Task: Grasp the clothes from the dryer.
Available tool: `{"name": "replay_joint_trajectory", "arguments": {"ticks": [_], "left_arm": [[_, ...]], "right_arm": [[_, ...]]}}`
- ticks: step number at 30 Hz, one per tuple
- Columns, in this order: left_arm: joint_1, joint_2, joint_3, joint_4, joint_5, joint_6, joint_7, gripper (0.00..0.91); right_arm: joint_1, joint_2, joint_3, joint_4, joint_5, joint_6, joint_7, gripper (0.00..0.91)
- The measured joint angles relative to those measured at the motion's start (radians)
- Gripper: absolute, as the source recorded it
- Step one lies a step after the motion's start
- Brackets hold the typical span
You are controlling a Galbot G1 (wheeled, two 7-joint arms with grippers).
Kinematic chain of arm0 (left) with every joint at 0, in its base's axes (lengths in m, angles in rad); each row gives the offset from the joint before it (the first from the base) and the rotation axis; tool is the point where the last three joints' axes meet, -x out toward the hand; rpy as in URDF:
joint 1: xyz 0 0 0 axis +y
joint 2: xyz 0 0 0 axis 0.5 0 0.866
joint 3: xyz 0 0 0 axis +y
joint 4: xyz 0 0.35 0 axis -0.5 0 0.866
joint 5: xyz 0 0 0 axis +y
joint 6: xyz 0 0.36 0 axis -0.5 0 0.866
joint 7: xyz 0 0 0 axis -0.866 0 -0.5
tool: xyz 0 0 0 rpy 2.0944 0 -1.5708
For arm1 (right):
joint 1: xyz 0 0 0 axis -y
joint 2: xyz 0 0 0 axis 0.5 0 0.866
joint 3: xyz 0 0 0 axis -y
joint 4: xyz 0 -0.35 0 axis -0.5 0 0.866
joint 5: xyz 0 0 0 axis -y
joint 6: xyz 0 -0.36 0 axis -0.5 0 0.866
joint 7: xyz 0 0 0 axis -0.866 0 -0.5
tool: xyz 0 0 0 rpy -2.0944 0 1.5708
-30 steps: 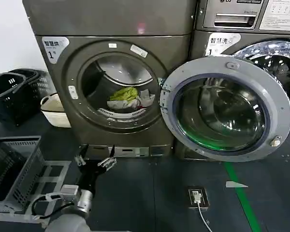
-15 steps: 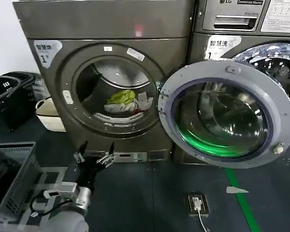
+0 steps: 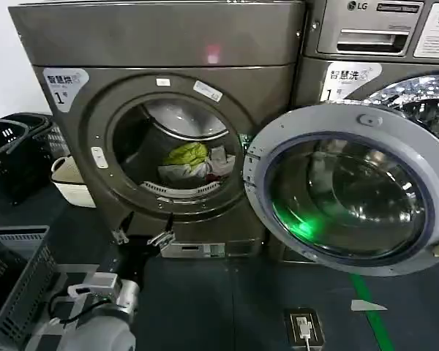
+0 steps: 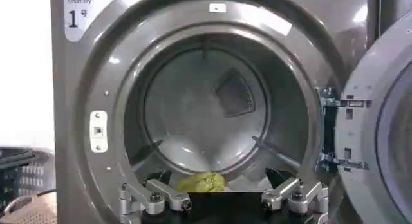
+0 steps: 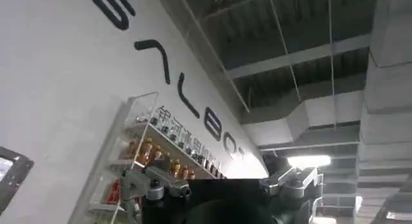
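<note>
One bundle of clothes (image 3: pixel 192 162) lying inside the dryer (image 3: pixel 161 117), low in the drum behind the white ribbed rim, yellow-green piece on top. Porthole door (image 3: pixel 347 197) swung fully open, to the right of the dryer. Left gripper (image 3: pixel 143 235) spread wide and empty, below the porthole, well apart from the clothes. Right gripper (image 5: pixel 222 186) also wide apart, holding nothing, pointing toward a ceiling.

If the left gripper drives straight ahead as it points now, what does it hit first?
Probably the clothes in the dryer: the left gripper, jaws open, points through the porthole at them in the left wrist view. Depth is unclear.
</note>
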Motion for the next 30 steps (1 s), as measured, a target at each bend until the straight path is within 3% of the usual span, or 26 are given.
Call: {"name": "replay_joint_trajectory", "arguments": {"ticks": [30], "left_arm": [[0.017,0.002,-0.006,-0.013,0.003,-0.003,0.004,0.907]], "right_arm": [[-0.008,0.0,0.001,0.015,0.008,0.002,0.005,0.907]]}}
